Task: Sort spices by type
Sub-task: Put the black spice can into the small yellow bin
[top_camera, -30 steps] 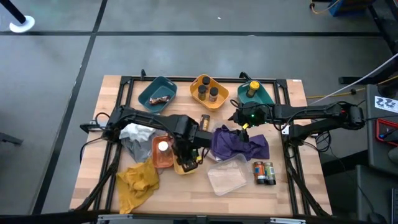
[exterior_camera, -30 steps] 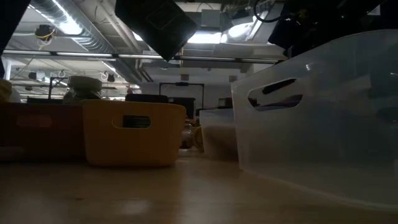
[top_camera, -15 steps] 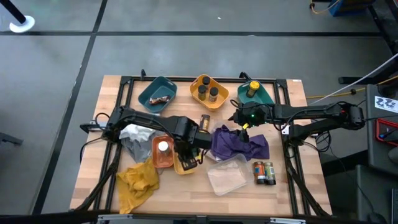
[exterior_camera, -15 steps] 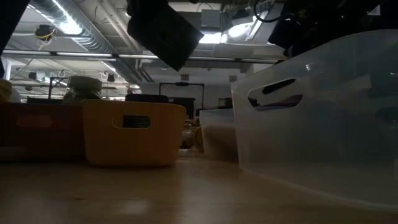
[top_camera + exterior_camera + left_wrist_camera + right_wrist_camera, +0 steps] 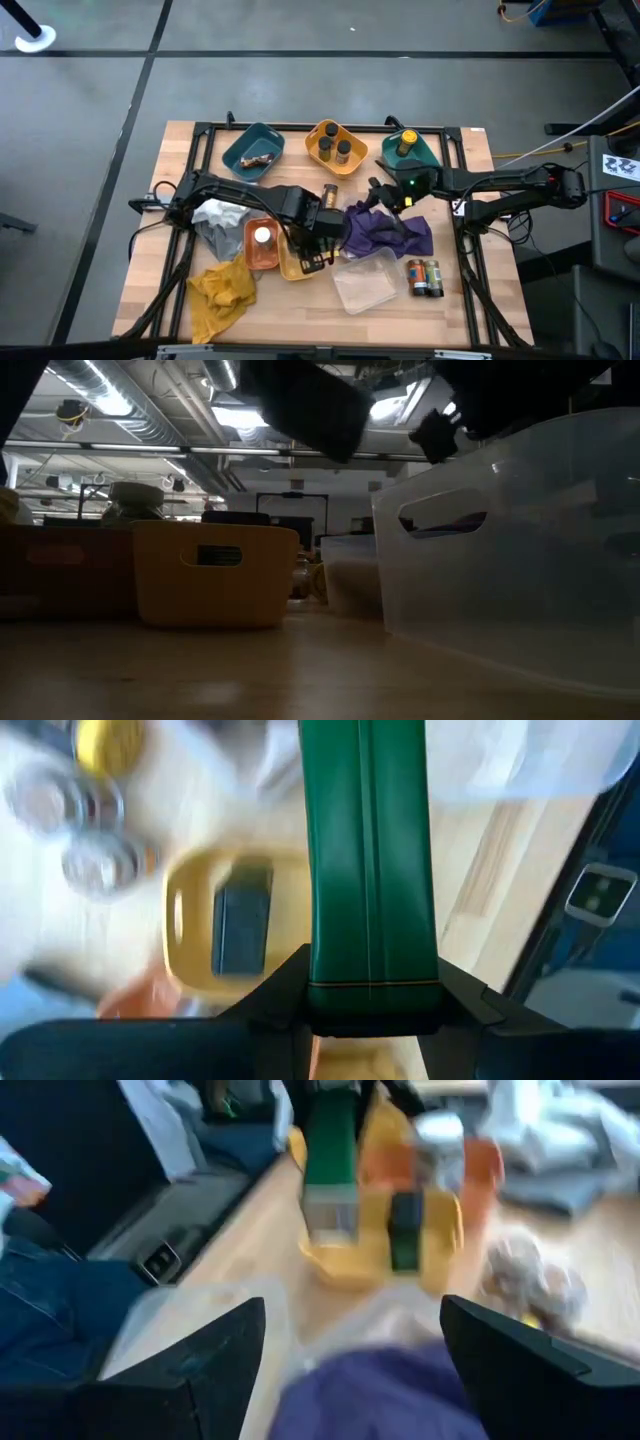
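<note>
The left hand (image 5: 370,995) is black and clamps a dark green tin (image 5: 368,850) with a thin orange line near the fingers. Beyond it a yellow tray (image 5: 195,935) holds a dark grey tin (image 5: 241,931). An orange tray (image 5: 259,243) beside it carries a white-lidded jar (image 5: 262,236). Just under the black right hand (image 5: 385,197) lies a purple cloth (image 5: 388,231). Farther off, a teal tray (image 5: 427,154) holds a yellow-lidded jar (image 5: 408,138). The counter (image 5: 480,310) is pale wood.

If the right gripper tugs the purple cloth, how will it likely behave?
The purple cloth lies crumpled in folds, so it probably stays floppy, bunching or stretching rather than sliding whole. One edge seems to overlap the clear bin, so a tug may nudge that light-looking bin.
</note>
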